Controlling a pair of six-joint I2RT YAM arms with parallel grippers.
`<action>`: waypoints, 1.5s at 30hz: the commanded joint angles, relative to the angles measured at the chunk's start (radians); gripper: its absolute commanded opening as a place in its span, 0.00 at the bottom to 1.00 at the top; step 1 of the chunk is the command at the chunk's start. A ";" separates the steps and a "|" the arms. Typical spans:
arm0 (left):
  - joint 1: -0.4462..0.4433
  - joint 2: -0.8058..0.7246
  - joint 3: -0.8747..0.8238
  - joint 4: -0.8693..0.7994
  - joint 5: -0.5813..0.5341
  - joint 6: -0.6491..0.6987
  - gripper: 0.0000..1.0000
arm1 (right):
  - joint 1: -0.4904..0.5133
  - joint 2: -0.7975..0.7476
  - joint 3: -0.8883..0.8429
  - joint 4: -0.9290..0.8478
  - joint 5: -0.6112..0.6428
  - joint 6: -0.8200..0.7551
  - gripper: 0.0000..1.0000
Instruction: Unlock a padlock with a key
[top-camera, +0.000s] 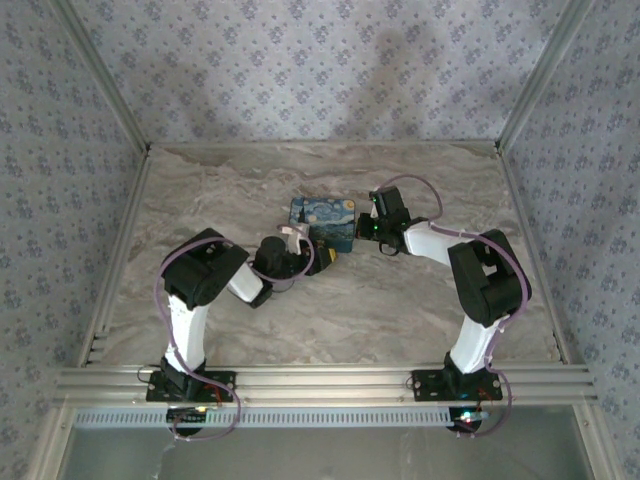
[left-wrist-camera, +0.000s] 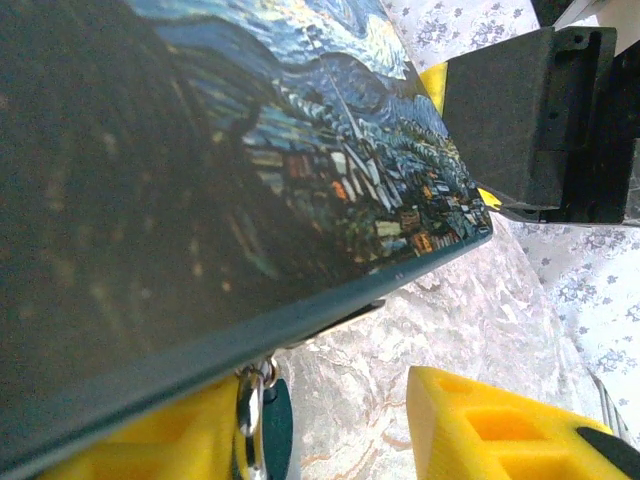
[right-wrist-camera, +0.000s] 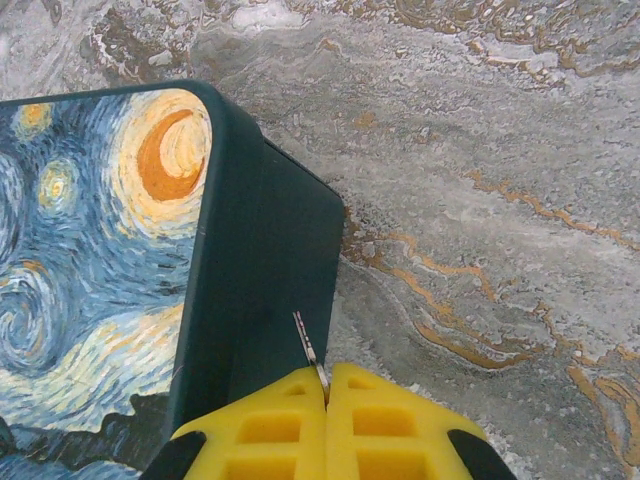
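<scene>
Centrally, a swirl-painted box (top-camera: 322, 222) sits on the marble tabletop (top-camera: 400, 310). At its right side, the right pincer (right-wrist-camera: 326, 385) has its yellow fingers pressed together, pinching the key (right-wrist-camera: 306, 343). The key's thin silvery blade sticks out toward the box's dark side wall, its tip just beside it. At the box's front side, the left pincer (left-wrist-camera: 325, 405) has its fingers spread, with the box's edge lying across them. The padlock (left-wrist-camera: 272, 432) hangs below that edge, silvery shackle uppermost, against one yellow finger and apart from the other.
</scene>
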 joint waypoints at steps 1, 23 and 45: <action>0.014 -0.021 -0.008 -0.053 0.030 0.004 0.36 | 0.004 -0.033 -0.011 0.009 -0.005 0.014 0.00; 0.049 -0.072 0.006 -0.237 0.102 0.019 0.08 | -0.010 -0.063 -0.028 0.005 -0.005 0.005 0.00; 0.040 -0.265 0.220 -0.921 0.125 -0.004 0.07 | -0.110 -0.450 -0.322 0.070 -0.217 0.015 0.00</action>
